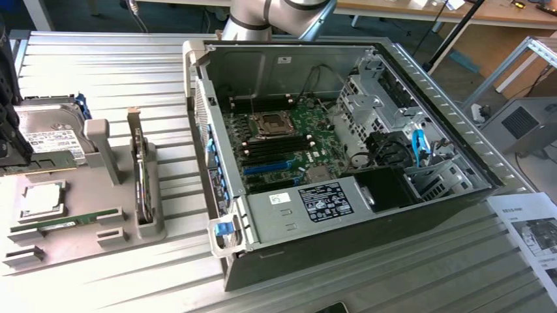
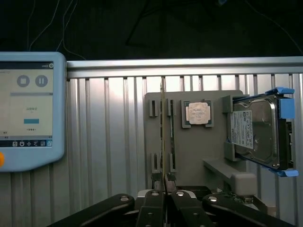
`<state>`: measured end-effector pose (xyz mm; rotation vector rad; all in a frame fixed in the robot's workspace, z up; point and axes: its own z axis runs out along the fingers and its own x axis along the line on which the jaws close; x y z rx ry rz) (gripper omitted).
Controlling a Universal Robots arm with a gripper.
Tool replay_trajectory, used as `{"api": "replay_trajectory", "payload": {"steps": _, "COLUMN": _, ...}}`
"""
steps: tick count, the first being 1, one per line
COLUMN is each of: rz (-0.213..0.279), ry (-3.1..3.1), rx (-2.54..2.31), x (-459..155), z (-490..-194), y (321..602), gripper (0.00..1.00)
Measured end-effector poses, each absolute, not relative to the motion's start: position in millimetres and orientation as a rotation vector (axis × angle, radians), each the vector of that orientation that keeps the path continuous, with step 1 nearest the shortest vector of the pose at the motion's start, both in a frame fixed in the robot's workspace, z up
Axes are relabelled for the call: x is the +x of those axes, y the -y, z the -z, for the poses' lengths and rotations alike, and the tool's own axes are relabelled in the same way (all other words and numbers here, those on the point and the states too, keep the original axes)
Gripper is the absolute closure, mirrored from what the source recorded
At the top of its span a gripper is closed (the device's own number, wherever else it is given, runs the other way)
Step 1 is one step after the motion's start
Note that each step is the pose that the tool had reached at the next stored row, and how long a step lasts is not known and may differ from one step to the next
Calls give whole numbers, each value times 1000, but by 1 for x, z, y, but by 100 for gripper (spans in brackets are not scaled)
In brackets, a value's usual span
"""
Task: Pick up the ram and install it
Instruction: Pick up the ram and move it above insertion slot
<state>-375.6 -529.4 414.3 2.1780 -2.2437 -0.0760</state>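
Observation:
The ram (image 1: 65,223) is a long thin green stick lying in a slot of the grey fixture tray (image 1: 87,248) at the exterior view's left, just below the square silver processor. In the wrist view the ram (image 2: 171,127) is a narrow dark strip beside the processor. My gripper (image 2: 163,183) hangs well above the tray with its fingers pressed together and another ram stick between them. The open computer case (image 1: 348,215) lies at centre, its green motherboard (image 1: 301,134) showing black memory slots (image 1: 278,147) beside the processor socket.
On the tray are a hard drive (image 1: 52,134) in a blue-edged holder, the silver processor (image 1: 42,199) and an upright expansion card (image 1: 139,166). A tablet-like control panel (image 2: 26,109) lies on the ribbed metal table. A printed sheet (image 1: 531,228) lies at the exterior view's right.

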Motion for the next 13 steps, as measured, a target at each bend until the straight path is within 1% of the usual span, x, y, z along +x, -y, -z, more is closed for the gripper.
{"api": "replay_trajectory", "payload": {"steps": 13, "rz": 76, "ry": 2244, "rx": 2178, "x": -366, "z": -414, "y": 529, "gripper": 88}}
